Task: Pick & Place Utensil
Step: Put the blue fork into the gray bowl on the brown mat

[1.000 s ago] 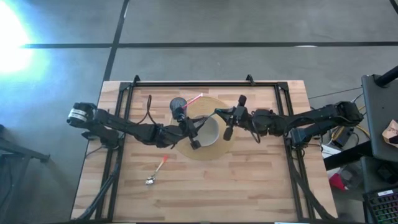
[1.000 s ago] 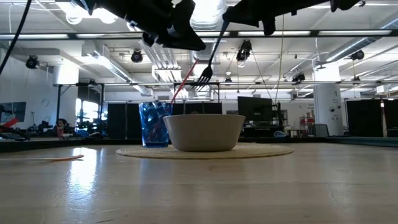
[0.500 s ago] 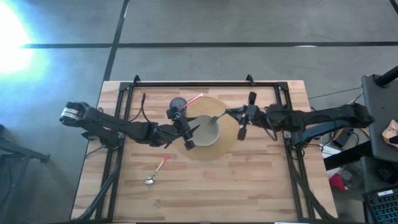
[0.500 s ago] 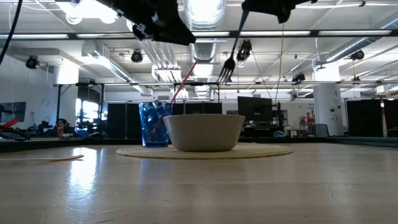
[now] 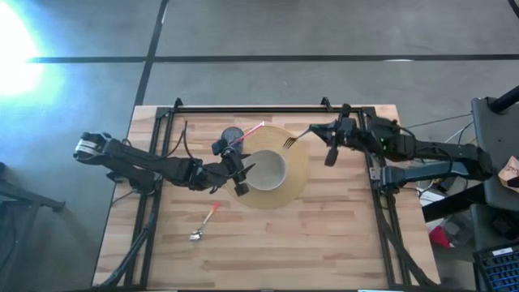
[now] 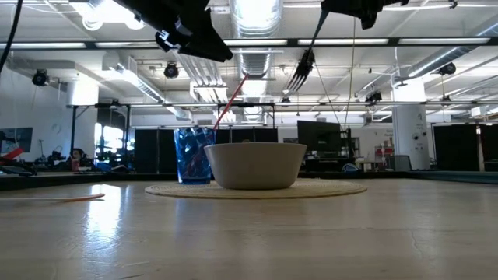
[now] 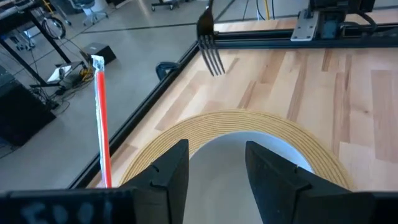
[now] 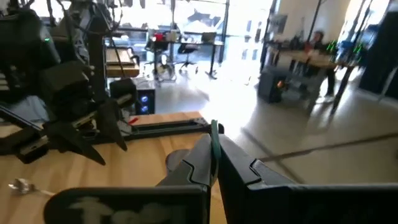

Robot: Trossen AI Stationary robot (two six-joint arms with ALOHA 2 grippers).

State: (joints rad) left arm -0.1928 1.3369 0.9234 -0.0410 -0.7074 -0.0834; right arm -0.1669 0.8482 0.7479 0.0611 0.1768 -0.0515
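1. Nearest me, a small spoon with an orange-red handle (image 5: 204, 222) lies loose on the pale wooden slatted table (image 5: 324, 235), well apart from both arms.
2. Further in, a round woven straw placemat (image 5: 298, 174) carries a white ceramic bowl (image 5: 269, 169); a blue patterned cup with a red straw (image 6: 192, 164) stands just beside the bowl.
3. The left gripper (image 5: 238, 172) hovers over the bowl's left rim, its fingers (image 7: 168, 177) parted and holding nothing.
4. The right gripper (image 5: 331, 139) is clamped on the handle of a silver metal fork (image 6: 300, 68), which hangs tines-down, high in the air over the mat's right part.
5. To my eye, the fork wants a steady, level carry: hold the grip firm and clear the bowl, cup and straw before lowering.
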